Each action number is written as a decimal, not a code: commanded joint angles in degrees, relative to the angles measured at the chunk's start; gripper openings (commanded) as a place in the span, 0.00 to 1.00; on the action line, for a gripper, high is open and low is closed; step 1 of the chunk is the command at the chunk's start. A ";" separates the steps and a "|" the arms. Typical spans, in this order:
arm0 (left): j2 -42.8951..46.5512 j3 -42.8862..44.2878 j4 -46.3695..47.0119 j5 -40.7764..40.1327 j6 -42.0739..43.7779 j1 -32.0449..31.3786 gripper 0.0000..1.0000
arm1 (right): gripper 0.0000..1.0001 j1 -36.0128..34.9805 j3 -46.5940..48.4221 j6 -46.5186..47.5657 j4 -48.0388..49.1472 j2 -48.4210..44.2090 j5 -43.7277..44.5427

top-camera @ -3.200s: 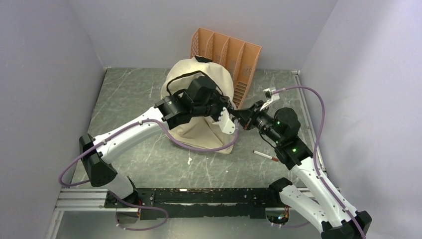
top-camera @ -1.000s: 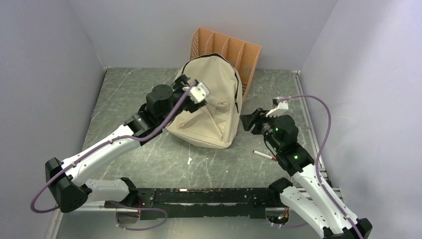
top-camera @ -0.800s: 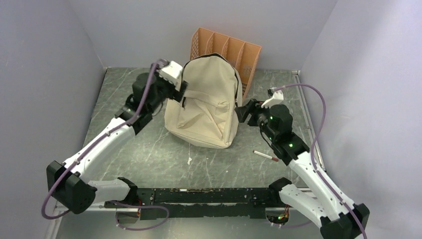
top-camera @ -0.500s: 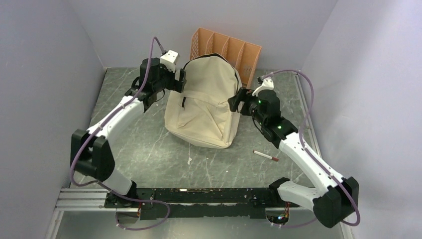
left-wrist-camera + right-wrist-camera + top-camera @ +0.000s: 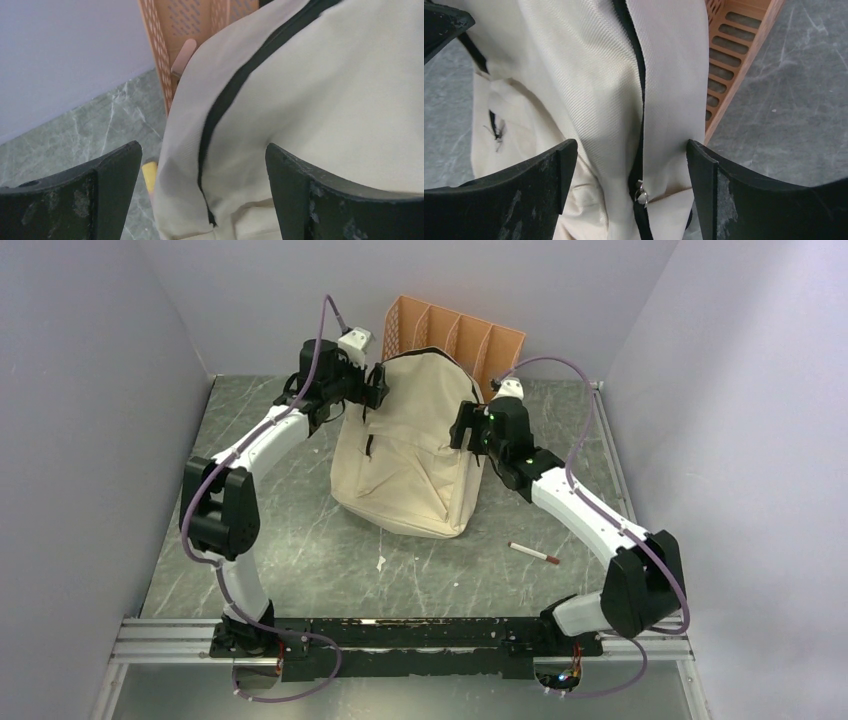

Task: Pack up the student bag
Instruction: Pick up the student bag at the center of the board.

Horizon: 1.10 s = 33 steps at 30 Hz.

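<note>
Though due for packing, looks fully zipped from overhead: beige student bag (image 5: 410,445), standing upright at the back of the tabletop (image 5: 290,540), propped against an orange file organizer (image 5: 455,340), probably to keep from slumping. At its upper left shoulder, left pincer (image 5: 375,385); at its upper right side, right pincer (image 5: 462,428); flanking the bag, likely in search of the zip. Lying well apart, nearer the arm bases: a pen (image 5: 534,553) with a dark red end.

Left wrist view: pincer wide open and empty, straddling the dark zipper line (image 5: 235,90) on the bag's curved top. Contact with the fabric impossible to judge. Beside the bag, a small yellow item (image 5: 149,172), too hidden to name.

Right wrist view: pincer spread wide, holding nothing, poised over the side zipper, silver pull (image 5: 641,192) framed between the fingers, not yet gripped.
</note>
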<state>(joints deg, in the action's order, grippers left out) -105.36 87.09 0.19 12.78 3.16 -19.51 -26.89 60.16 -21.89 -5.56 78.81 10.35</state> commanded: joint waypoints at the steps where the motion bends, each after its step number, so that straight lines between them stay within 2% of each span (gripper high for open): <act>1: -2.92 1.57 1.91 4.19 1.54 1.76 0.97 | 0.81 0.44 2.66 2.79 3.21 2.17 2.85; 5: -3.58 0.96 2.14 7.27 0.07 1.84 0.85 | 0.67 0.60 2.75 3.12 5.16 2.90 2.61; 8: -4.53 3.18 -0.88 7.37 -1.73 1.89 0.73 | 0.54 0.62 2.30 2.78 5.30 2.37 2.37; 10: -4.51 3.56 -2.36 8.61 -1.84 1.93 0.62 | 0.39 0.62 1.21 2.37 7.51 1.38 2.47; 12: -3.86 3.05 -2.21 10.33 -1.92 1.93 0.49 | 0.27 0.62 0.18 1.97 8.41 0.28 2.56; 15: -2.84 2.52 -3.19 12.01 -1.55 1.93 0.26 | 0.17 0.61 -0.75 1.73 8.97 -1.41 1.78; 19: 0.29 2.17 -5.92 13.36 -0.79 1.93 0.07 | 0.03 0.60 -1.40 1.71 9.44 -5.09 -0.30; 21: 3.27 1.41 -6.67 12.74 -1.70 1.93 0.05 | 0.00 0.62 -0.96 1.76 8.63 -7.45 -1.46; 25: 12.71 -0.11 -5.58 11.92 -5.55 1.93 0.05 | 0.00 0.57 1.16 0.29 6.30 -12.61 -5.44; 33: 26.20 8.40 -12.14 6.03 -9.50 1.93 0.05 | 0.00 0.40 9.88 -7.18 5.74 -19.01 -16.67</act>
<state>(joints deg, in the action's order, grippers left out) -86.17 87.66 -14.22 22.06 -3.40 -17.85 -26.52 61.06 -24.16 -8.27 64.05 0.36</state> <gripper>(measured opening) 0.079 0.048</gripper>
